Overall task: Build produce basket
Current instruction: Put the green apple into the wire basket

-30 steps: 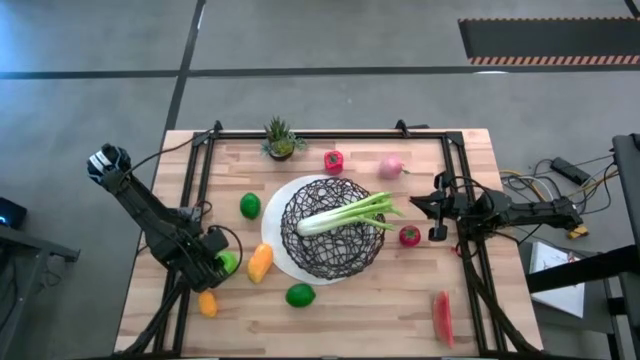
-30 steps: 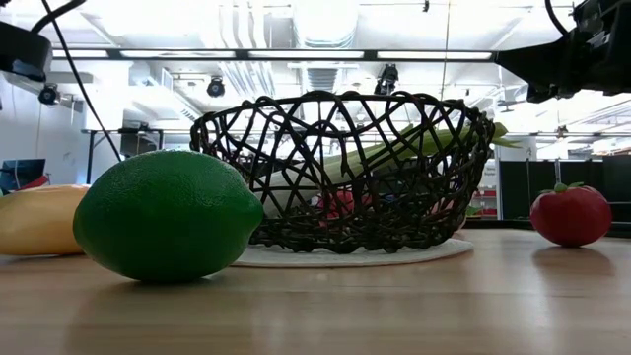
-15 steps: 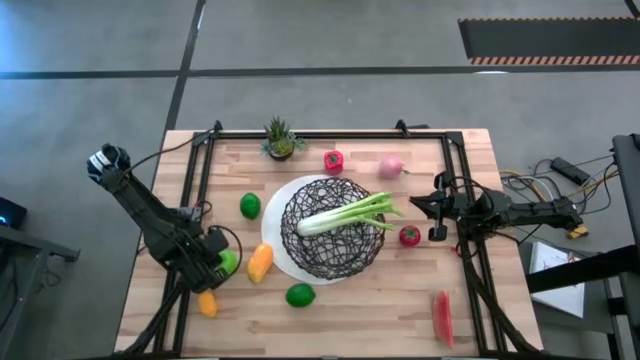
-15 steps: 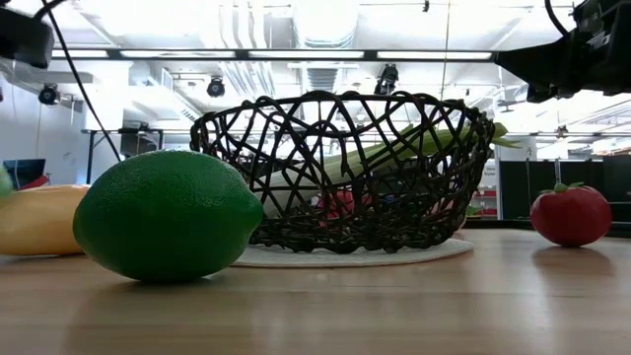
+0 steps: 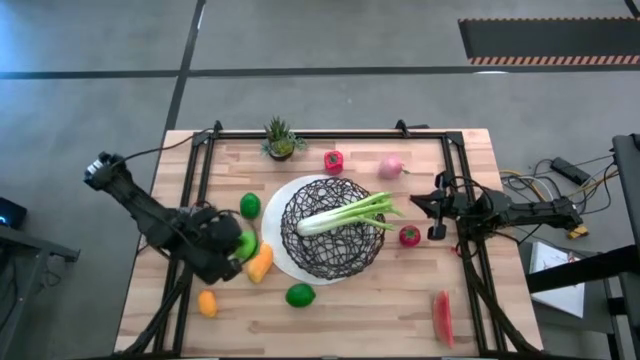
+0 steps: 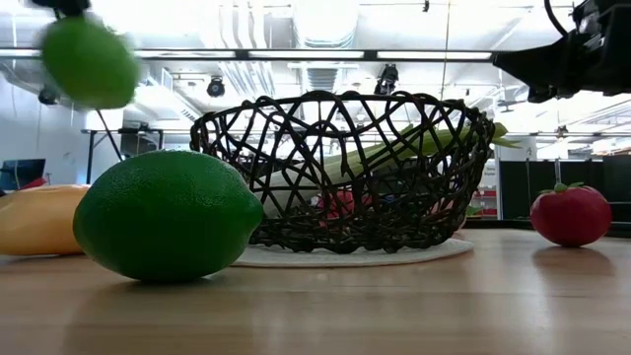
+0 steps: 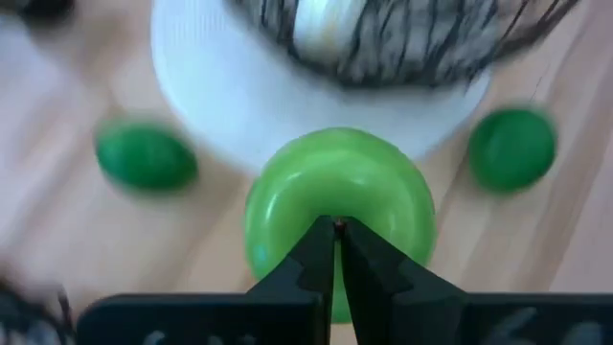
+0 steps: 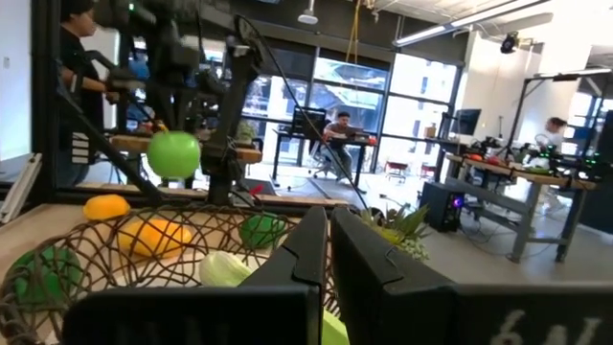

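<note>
Half the green apple [image 7: 337, 209] hides behind left hand [image 7: 336, 251]

Grey floor [image 5: 330, 35], ceiling strip lights [image 6: 315, 54], workbenches [image 8: 532, 177].

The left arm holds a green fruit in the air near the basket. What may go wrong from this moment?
1. The left gripper holds the round green apple by thin fingertips; it may slip and fall among the orange piece and lime below.
2. The celery lies across the basket, its leaves over the rim; a dropped apple may bounce off it or knock it out.
3. The right gripper waits close to the basket's other side, so a long reach risks contact.
</note>
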Available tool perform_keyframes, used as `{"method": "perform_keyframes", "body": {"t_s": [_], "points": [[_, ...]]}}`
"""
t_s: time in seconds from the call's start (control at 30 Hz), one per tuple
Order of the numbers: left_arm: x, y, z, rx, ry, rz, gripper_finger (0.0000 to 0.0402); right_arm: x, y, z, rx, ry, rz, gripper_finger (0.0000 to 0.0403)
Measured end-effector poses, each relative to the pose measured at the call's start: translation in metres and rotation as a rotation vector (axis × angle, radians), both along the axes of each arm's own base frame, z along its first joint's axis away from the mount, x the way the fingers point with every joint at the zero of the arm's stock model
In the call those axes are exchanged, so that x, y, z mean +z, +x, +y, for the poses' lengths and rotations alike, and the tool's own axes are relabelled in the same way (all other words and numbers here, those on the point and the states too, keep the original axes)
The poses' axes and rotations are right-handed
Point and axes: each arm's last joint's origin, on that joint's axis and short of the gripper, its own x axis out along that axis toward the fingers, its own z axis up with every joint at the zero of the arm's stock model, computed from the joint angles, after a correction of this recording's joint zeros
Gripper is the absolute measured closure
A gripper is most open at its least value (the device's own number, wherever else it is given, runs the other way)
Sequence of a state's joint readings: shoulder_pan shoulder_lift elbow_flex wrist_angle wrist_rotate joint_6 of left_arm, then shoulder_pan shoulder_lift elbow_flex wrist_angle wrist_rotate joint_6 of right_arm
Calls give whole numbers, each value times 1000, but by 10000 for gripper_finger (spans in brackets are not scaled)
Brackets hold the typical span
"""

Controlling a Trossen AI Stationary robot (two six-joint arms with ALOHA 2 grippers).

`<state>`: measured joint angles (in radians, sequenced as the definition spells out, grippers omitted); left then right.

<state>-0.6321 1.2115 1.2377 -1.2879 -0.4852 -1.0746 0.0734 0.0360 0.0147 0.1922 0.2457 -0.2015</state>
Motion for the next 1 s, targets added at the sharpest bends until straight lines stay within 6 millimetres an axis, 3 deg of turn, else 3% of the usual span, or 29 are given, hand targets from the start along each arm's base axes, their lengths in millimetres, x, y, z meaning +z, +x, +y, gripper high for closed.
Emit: {"method": "perform_keyframes", "body": {"t_s": [0.13,0.3,0.57,0.77,1.0], "points": [[19,42,11,-120,110,-9,401,0,0,0,-2,0,0,392],[24,108,30,-351,178,-55,401,0,0,0,-2,0,1,392],[-9,195,57,-678,158,-141,401,0,0,-1,-21,3,1,392],[-43,233,54,-793,177,-70,401,0,0,-1,-21,3,1,392],[-73,252,56,-812,175,2,401,0,0,-1,-22,3,3,392]]}}
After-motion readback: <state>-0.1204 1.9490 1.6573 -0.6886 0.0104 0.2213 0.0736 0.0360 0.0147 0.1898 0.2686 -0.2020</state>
